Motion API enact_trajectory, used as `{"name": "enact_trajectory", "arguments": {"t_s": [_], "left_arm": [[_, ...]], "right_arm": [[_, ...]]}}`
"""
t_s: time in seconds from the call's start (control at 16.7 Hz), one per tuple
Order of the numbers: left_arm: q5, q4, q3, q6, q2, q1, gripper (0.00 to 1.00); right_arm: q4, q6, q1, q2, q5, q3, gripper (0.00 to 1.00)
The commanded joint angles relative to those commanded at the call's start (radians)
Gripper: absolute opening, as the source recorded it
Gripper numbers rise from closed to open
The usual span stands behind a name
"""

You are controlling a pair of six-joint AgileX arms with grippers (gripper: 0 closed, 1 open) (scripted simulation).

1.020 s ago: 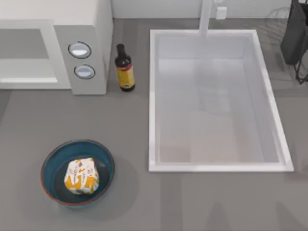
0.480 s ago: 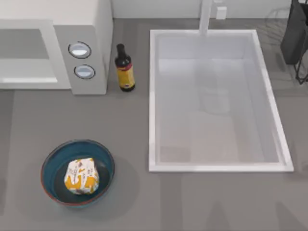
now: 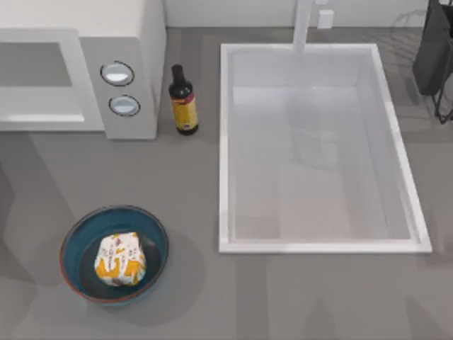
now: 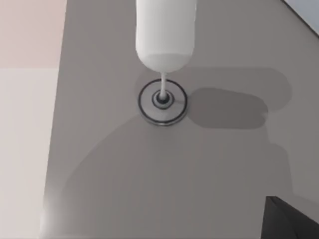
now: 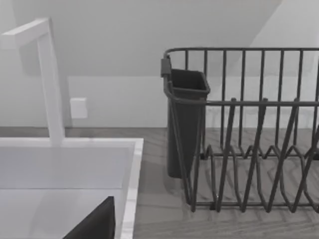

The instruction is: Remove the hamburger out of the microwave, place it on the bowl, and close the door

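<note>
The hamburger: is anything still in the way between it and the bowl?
No. The hamburger already sits inside the bowl, near the table's front left, with nothing visible over it. The sauce bottle stands well away, beside the microwave.

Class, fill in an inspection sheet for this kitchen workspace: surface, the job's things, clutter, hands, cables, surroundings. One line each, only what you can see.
Surface: grey counter, crossed by soft shadows.
Job's things: hamburger lies inside the bowl at the counter's front left; microwave at back left; its front frames an open cavity.
Clutter: dark sauce bottle upright between the microwave and the sink.
Hands: a dark gripper fingertip at the bottom of each wrist view.
Cables: nothing seen.
Surroundings: white faucet behind the sink; dark wire dish rack with a cutlery cup at back right; pale wall behind.
</note>
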State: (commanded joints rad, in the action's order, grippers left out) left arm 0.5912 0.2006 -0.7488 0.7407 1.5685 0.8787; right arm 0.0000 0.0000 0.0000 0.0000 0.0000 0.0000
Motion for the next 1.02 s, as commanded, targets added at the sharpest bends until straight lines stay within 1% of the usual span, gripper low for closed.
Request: {"name": "enact_trajectory", "arguments": {"t_s": [0.18, 0.3, 0.54, 0.66, 0.78, 1.02], "left_arm": [[0.002, 0.002, 0.004, -0.003, 0.001, 0.003, 0.0], [-0.024, -0.014, 0.04, -0.039, -0.037, -0.034, 0.0], [-0.115, -0.068, 0.192, -0.197, -0.219, -0.208, 0.0], [-0.157, -0.093, 0.257, -0.263, -0.286, -0.275, 0.0], [-0.175, -0.104, 0.281, -0.287, -0.31, -0.299, 0.0], [-0.173, -0.102, 0.279, -0.289, -0.307, -0.298, 0.0]], "right_arm": [[0.0, 0.0, 0.0, 0.0, 0.0, 0.0, 1.0], [0.0, 0.0, 0.0, 0.0, 0.0, 0.0, 1.0], [0.0, 0.0, 0.0, 0.0, 0.0, 0.0, 1.0], [0.0, 0.0, 0.0, 0.0, 0.0, 0.0, 1.0], [0.0, 0.0, 0.0, 0.0, 0.0, 0.0, 1.0], [0.0, 0.0, 0.0, 0.0, 0.0, 0.0, 1.0]]}}
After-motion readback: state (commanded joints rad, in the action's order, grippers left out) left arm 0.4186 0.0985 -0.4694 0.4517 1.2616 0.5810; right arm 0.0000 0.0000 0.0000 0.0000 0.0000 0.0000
